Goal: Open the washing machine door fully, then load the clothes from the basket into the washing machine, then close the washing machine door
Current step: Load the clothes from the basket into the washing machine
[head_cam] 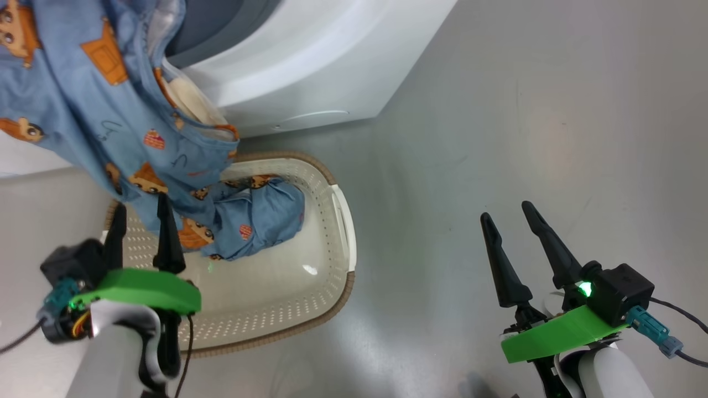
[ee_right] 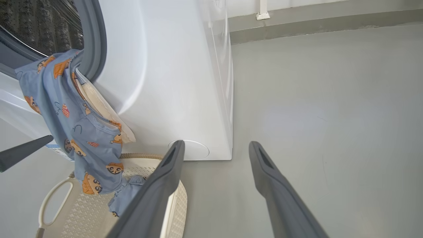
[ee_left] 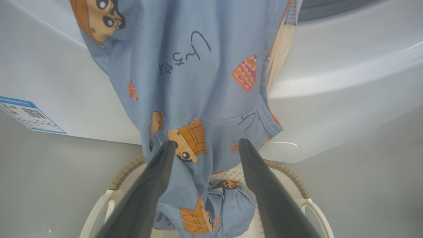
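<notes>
Light blue printed clothes [head_cam: 99,99] hang out of the washing machine [head_cam: 310,66] opening, over its grey seal [ee_right: 94,39], down into the basket [head_cam: 337,221]. A bunched part of the clothes [head_cam: 265,215] lies inside the basket. My left gripper [head_cam: 139,218] is open over the basket's left side. Its fingers [ee_left: 158,172] straddle the hanging fabric's lower edge [ee_left: 198,99] without pinching it. My right gripper [head_cam: 506,213] is open and empty above bare floor, right of the basket. The steel drum [ee_right: 39,23] shows through the opening. The washing machine door is out of view.
The basket [ee_right: 82,211] stands on the grey floor [head_cam: 525,110] right before the machine's front. A blue label sticker [ee_left: 29,115] and a round cover [ee_right: 191,150] sit low on the machine. A wall base [ee_right: 314,23] runs behind.
</notes>
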Robot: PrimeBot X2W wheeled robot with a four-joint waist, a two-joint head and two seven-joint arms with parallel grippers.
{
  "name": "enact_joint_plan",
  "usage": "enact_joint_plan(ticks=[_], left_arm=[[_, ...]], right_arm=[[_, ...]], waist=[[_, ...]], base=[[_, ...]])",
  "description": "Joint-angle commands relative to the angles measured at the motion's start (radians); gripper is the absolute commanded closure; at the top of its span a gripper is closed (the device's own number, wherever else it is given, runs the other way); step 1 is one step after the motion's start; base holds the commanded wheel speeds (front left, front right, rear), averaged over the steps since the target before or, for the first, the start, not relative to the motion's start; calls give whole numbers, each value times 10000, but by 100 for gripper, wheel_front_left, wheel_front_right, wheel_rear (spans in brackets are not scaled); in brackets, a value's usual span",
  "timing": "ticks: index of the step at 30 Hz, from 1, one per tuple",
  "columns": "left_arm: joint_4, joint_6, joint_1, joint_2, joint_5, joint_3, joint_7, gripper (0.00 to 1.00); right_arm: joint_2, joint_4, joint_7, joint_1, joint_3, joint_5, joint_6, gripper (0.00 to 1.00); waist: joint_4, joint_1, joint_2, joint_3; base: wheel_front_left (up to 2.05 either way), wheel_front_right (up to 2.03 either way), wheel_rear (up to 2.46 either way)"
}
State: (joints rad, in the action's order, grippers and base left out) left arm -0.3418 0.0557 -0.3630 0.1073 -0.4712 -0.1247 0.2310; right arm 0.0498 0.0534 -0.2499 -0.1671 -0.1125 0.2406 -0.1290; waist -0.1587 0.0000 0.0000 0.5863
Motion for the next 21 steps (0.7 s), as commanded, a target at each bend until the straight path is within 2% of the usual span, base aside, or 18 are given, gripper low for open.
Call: enact_joint_plan(ticks=[1,10,21], left_arm=[[-166,-153,-283,150,-66,273,124,0],[-2095,-981,-1918,45,-222,578,295,0],[-3217,-1467,-3233,-34,328,1684,306,0]], right_arm=[[5,-238,-118,11,-227,57,-17,0],[5,-299,-118,-144,-344,39,-17,0],[5,-350,-118,-371,-577,23,-17,0]], waist=[[-149,0,0,182],[-277,0,0,566],[-516,0,0,1182]], base=[[0,0,0],[0,0,0],[0,0,0]])
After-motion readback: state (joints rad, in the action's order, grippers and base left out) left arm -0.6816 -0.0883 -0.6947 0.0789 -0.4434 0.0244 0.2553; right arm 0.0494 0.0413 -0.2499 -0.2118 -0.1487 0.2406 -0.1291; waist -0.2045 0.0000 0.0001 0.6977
